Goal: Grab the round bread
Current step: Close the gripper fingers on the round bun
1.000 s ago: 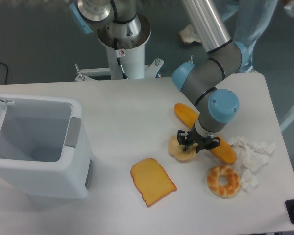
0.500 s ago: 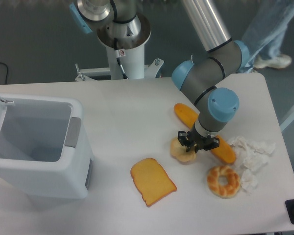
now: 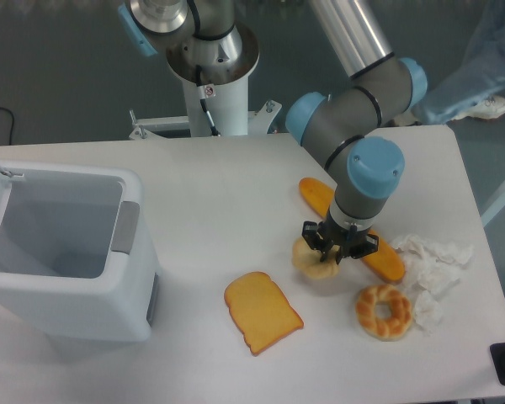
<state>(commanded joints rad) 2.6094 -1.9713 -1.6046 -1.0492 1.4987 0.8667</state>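
Observation:
The round bread (image 3: 309,262) is a small pale beige bun on the white table, right of centre. My gripper (image 3: 331,252) points straight down onto the bun's right side. Its black fingers are closed on the bun, which looks pinched and bunched up between them. The bun's right part is hidden under the fingers. Whether it still touches the table cannot be told.
A long orange loaf (image 3: 318,195) lies diagonally behind and right of the gripper. A golden braided ring pastry (image 3: 384,310) and crumpled white paper (image 3: 436,259) lie at the right. An orange toast slice (image 3: 262,312) lies front centre. An open white bin (image 3: 63,252) stands at the left.
The fingers have closed in on the bun, which went from a flat disc to a narrower, pinched shape. The arm's wrist has shifted slightly left.

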